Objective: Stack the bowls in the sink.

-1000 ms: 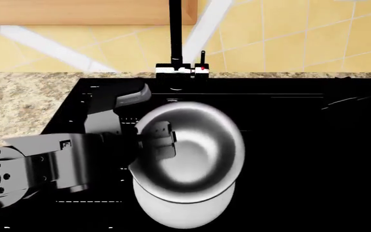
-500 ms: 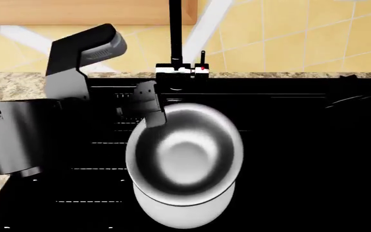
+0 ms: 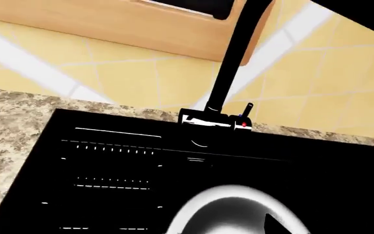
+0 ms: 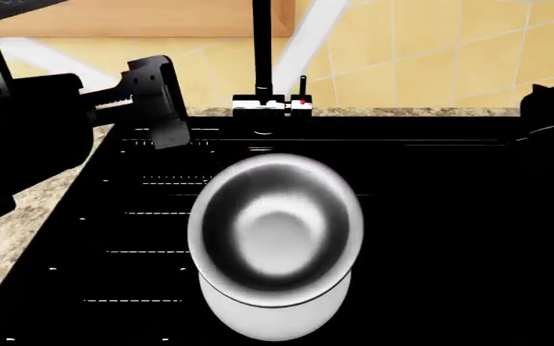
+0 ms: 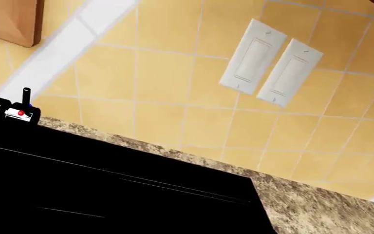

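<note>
Hovering above the rear left corner of the sink point(image 4: 431, 216), the left gripper point(image 4: 161, 104) holds nothing; how wide its jaws stand cannot be told from this angle, since only one dark finger edge shows clearly. Right gripper point(image 4: 551, 108): only a dark sliver at the far right edge of the head view, its state unreadable.

Out from the left gripper, on the ribbed drainboard point(image 4: 147, 216) side of the basin, the smaller bowl point(image 4: 275, 227), silvery-grey inside, sits nested in the white bowl point(image 4: 272, 317). The white rim shows only along the near side, so the small bowl rides off-centre toward the faucet point(image 4: 260, 50), not squarely seated. The left wrist view catches just the far rim of the smaller bowl point(image 3: 229, 217) below the faucet base.

Judgement: stack looks made; nothing is left but clearing the arms.

Risks:
- Off-centre nesting; a nudge from an arm crossing low could slide or tip the upper bowl off.
- Glossy surfaces all round, so little friction to hold the pair.
- Faucet neck stands close behind; a sideways swing of the left arm could clip it.
- Granite table point(image 4: 8, 238) edge lies under the left arm.
</note>
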Motion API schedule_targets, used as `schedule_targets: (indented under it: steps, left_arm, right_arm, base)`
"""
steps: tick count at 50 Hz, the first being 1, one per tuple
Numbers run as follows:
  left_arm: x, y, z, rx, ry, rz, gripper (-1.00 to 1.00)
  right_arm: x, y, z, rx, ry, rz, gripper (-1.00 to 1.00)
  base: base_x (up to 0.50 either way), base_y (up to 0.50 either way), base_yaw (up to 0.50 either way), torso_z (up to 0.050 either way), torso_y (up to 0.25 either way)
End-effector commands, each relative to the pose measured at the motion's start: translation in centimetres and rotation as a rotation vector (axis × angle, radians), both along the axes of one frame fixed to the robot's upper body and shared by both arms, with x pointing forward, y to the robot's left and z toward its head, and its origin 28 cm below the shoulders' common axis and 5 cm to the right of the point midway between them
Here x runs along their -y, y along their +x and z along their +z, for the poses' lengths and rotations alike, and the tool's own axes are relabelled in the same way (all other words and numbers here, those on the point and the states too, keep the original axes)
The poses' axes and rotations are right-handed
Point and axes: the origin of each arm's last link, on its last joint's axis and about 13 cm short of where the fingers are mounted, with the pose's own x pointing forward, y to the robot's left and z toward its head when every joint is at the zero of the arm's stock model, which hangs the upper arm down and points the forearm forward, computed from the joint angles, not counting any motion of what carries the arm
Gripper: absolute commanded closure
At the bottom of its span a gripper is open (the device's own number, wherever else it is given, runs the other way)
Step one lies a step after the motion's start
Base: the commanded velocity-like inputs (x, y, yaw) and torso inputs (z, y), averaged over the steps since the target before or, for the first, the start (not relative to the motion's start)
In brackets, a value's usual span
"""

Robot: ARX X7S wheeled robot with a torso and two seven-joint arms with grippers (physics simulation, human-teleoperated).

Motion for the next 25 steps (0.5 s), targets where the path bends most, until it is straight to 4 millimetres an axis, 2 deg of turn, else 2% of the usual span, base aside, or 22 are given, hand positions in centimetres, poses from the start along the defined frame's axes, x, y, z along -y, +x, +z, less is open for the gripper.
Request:
schedule_targets:
  steps: [1, 14, 25]
  left_arm:
    - [-1.6, -2.0, 0.2, 0.105, 0.148, 0.069, -1.00]
    - [-3.5, -3.7, 0.2, 0.248, 0.344, 0.157, -1.00]
    - [-5.1, -4.7, -0.5, 0.338, 0.359, 0.187, -1.00]
  right_arm:
    - [0.1, -2.3, 1.3, 0.099, 0.035, 0.050, -1.00]
    - [-0.1, -4.1, 1.0, 0.175, 0.054, 0.094, -1.00]
    - [-0.2, -5.1, 0.8, 0.320, 0.127, 0.068, -1.00]
  base:
    - [0.00, 0.00, 0.00, 0.000, 0.000]
    - [0.00, 0.00, 0.00, 0.000, 0.000]
    - [0.00, 0.00, 0.00, 0.000, 0.000]
